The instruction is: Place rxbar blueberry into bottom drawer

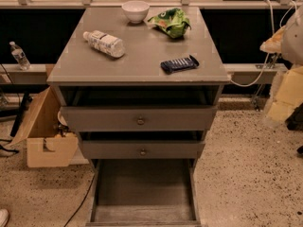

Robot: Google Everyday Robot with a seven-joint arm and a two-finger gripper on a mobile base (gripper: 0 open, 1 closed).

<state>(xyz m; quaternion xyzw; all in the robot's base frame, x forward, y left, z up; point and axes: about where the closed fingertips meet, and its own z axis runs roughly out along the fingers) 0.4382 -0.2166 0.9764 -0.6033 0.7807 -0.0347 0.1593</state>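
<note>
A small flat snack bar in a dark navy-blue wrapper with pale stripes, the rxbar blueberry (179, 64), lies on the grey tabletop (142, 60) of the grey wooden cabinet, near its front right corner. The bottom drawer (142, 186), a deep plain grey tray, is pulled out toward the near side, and nothing lies inside it. Above it, two shallower grey drawers with round knobs (140, 121) stand slightly pulled out.

A clear plastic bottle with a white label (105, 43) lies on its side at the tabletop's left. A white bowl (135, 10) sits at the far edge, with a crumpled green snack bag (170, 21) just to its right. An open cardboard box (42, 136) stands on the floor to the cabinet's left.

The gripper cannot be made out in the camera view, so its state cannot be told.
</note>
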